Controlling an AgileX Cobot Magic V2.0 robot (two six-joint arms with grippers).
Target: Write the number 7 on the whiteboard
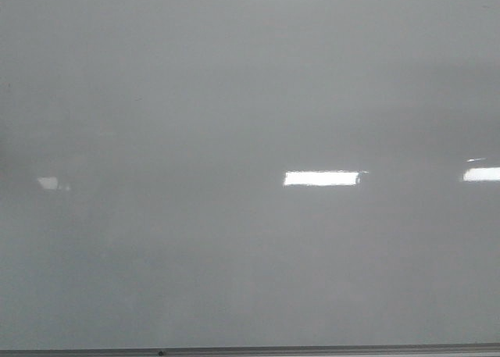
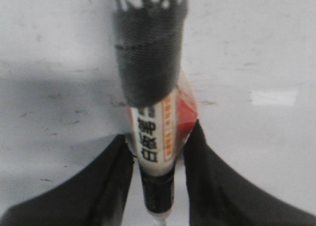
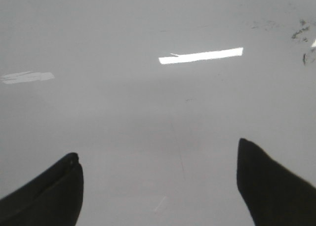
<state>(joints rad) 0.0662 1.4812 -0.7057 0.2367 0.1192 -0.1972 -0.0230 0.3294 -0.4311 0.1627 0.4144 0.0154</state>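
Note:
The whiteboard (image 1: 234, 99) fills the front view, glossy pale grey with bright light reflections and a thin grey bottom edge. No number 7 shows on it in any view. Neither gripper shows in the front view. In the left wrist view my left gripper (image 2: 159, 142) is shut on a whiteboard marker (image 2: 155, 137), white with black characters, a red-orange label and a dark wrapped end, held over the board (image 2: 256, 48). In the right wrist view my right gripper (image 3: 158, 161) is open and empty, its fingers (image 3: 269, 181) spread wide over the board (image 3: 148, 112).
Faint dark smudges (image 3: 301, 35) mark the board in the right wrist view. Small grey specks (image 2: 64, 122) show on the board in the left wrist view. The board's bottom rail (image 1: 250, 351) runs along the lower edge of the front view.

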